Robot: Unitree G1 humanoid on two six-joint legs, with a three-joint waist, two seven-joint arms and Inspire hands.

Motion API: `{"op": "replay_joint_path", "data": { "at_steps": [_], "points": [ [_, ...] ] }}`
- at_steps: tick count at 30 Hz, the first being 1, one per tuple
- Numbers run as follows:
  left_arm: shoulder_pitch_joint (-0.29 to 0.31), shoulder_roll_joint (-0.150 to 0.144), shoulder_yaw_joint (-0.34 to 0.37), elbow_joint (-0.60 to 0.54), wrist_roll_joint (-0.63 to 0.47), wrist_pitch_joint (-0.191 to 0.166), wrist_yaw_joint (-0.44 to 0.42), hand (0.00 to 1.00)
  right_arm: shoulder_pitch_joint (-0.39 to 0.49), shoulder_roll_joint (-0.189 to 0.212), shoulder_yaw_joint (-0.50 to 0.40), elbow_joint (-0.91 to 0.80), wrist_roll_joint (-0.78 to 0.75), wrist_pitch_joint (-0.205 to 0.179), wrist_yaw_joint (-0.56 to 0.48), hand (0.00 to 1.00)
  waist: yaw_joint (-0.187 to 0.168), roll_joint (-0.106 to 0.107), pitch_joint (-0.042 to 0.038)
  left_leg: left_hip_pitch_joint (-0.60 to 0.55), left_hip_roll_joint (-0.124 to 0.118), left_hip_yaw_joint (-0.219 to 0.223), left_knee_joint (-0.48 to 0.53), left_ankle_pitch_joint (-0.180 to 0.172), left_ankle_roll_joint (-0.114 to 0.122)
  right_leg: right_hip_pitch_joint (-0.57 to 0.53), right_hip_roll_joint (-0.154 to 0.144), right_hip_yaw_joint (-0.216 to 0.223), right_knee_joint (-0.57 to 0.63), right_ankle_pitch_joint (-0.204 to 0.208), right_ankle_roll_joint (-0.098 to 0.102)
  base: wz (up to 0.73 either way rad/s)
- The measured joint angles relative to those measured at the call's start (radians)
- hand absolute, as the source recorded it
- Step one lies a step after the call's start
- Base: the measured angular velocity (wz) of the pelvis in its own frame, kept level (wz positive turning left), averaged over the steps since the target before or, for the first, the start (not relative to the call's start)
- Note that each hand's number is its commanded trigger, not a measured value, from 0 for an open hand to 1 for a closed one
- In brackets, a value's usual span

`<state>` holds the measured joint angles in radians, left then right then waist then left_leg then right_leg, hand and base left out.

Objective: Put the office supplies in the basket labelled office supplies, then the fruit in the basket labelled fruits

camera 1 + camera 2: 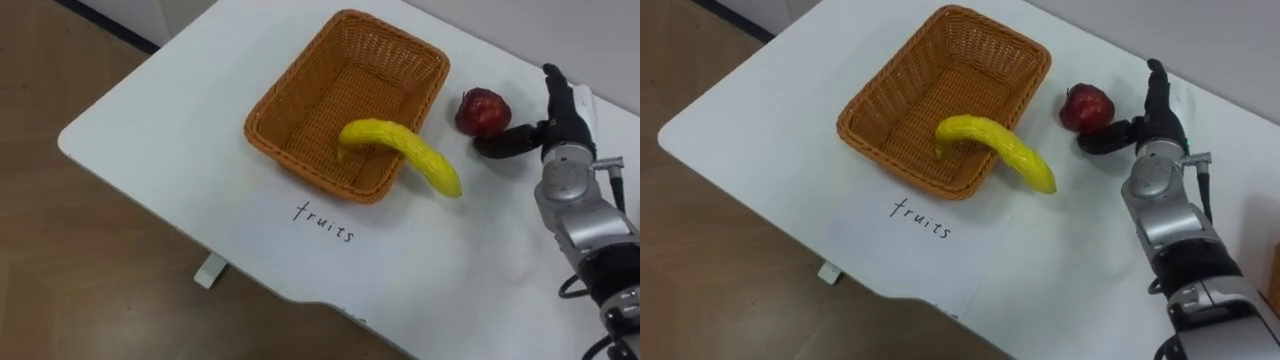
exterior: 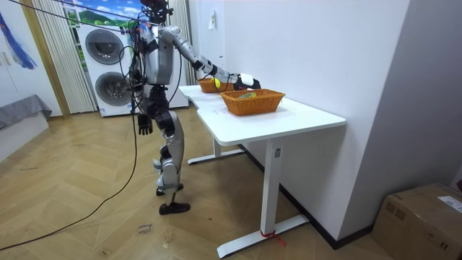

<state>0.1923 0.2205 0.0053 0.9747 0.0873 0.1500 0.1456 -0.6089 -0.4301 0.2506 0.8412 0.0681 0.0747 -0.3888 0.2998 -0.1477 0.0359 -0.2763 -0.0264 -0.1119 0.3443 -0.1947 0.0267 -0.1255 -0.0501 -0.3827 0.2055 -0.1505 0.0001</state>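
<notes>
Right hand [image 1: 560, 125] stands open and empty, apple [image 1: 483, 110] just to its left; the grasp should centre on the fruit before lifting.

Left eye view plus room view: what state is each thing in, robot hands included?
Basket: upright, nothing fully inside.
Banana: lying across the basket's rim, one end inside, the other out over the table.
Apple: on the table, outside the basket.
Right robot hand: open, beside the apple.
Left robot hand: hangs at the robot's side.
</notes>
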Motion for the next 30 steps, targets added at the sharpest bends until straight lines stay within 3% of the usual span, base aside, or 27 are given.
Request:
{"op": "replay_joint_path", "data": {
  "at_steps": [2, 11, 30],
  "points": [
    [-0.008, -0.002, -0.024, 0.005, -0.019, -0.005, 0.001, 0.00, 0.000, -0.005, 0.000, 0.000, 0.001, -0.007, 0.001, 0.00, -0.002, 0.011, 0.0061, -0.005, -0.001, 0.000, 0.001, 0.000, 0.000, -0.002, 0.000, 0.000, 0.000, 0.000, 0.000, 0.00],
    [-0.014, -0.002, -0.059, 0.013, -0.020, -0.007, -0.004, 0.00, -0.001, -0.006, 0.001, 0.000, 0.001, -0.033, 0.041, 0.00, -0.017, 0.029, 0.0020, -0.029, 0.014, 0.017, 0.008, 0.002, -0.002, -0.036, 0.001, 0.009, 0.016, 0.003, -0.005, -0.06],
    [-0.063, 0.004, -0.087, 0.101, -0.020, -0.030, -0.051, 0.00, -0.009, -0.006, 0.045, 0.000, -0.009, -0.034, 0.181, 0.00, -0.017, 0.025, 0.0016, -0.026, 0.013, 0.020, 0.010, 0.006, -0.005, -0.039, 0.001, 0.011, 0.033, 0.005, -0.008, 0.00]
  ]
}}
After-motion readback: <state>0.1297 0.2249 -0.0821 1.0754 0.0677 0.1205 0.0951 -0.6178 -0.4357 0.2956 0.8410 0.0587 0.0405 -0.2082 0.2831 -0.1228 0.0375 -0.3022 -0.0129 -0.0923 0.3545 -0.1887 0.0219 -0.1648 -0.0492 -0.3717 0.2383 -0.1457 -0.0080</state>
